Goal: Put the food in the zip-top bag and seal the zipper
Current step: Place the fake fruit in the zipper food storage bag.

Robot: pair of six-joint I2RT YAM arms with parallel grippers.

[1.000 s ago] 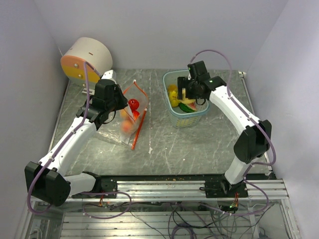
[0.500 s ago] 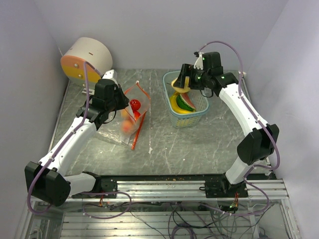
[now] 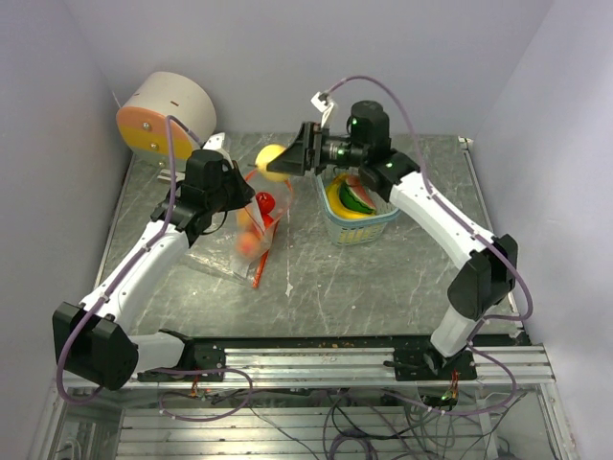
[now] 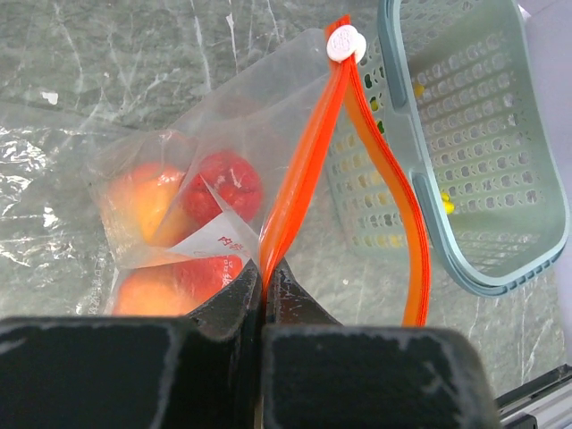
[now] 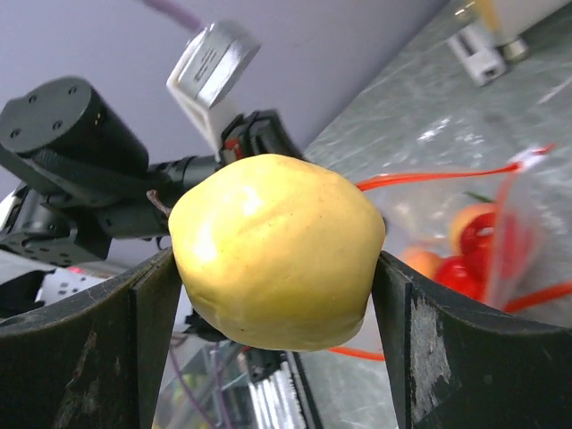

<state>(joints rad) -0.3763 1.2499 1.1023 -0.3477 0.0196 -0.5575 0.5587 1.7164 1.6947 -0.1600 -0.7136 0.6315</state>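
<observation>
Between Right Jaws, Yellow Fruit Aloft Near Open Bag

Between the fingers of the right gripper (image 3: 283, 161), clasps a round yellow fruit (image 5: 275, 246), glossy and faintly dimpled, filling the gap from pad to pad. Hangs well clear of the table (image 3: 383, 278), fruit-first toward the raised mouth of the zip-top bag (image 4: 241, 98). Past those jaws, in the right wrist view: orange zipper lines, plus red and orange pieces blurred behind clear plastic.

At the left gripper (image 4: 264, 286), clamps hard on one orange zipper strip (image 4: 299, 170), jaws fully closed with the bag's lip pinched between them. Straight ahead of those jaws, climbs to a white slider (image 4: 342, 42) at the strip's far end. To their right, bows outward as a second strip, leaving the mouth agape. Just ahead and to the left of the jaws: orange-pink peaches (image 4: 143, 201) and a red piece (image 4: 228, 183), already inside the bag, pressed together behind the film.

Farther right of the left jaws, beyond the open mouth: pale blue latticed basket (image 4: 483, 134), near the bag; whether touching, impossible to tell. Behind the right jaws, below the forearm: yellow banana (image 3: 335, 196) and watermelon slice (image 3: 359, 199), lying side by side in that basket. Smaller yellow-green bits through the lattice, too small to name.
</observation>
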